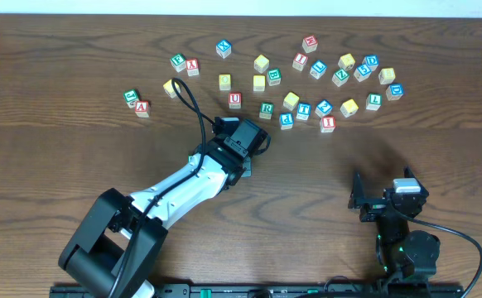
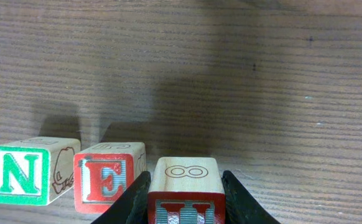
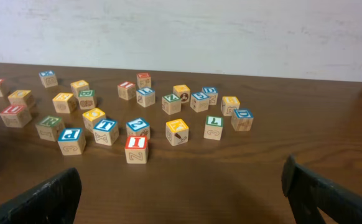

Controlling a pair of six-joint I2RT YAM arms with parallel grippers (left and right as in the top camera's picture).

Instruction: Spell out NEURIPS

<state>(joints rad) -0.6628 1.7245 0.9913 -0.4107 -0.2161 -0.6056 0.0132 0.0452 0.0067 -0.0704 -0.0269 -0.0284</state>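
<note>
Left gripper clamps a red-lettered cube (right gripper gapes, empty).

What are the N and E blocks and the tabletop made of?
N block and E block: apparently pale bare wood with faint grain on the sides, letter faces painted green and red. Tabletop: dark matte wood grain; solid wood or laminate, cannot tell.

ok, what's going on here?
The left end effector is closed on a red-lettered cube, its letter cut off in the wrist view. It holds the cube beside the red E, which sits next to the green N on the table. The right end effector is open and idle, facing the loose cubes.
</note>
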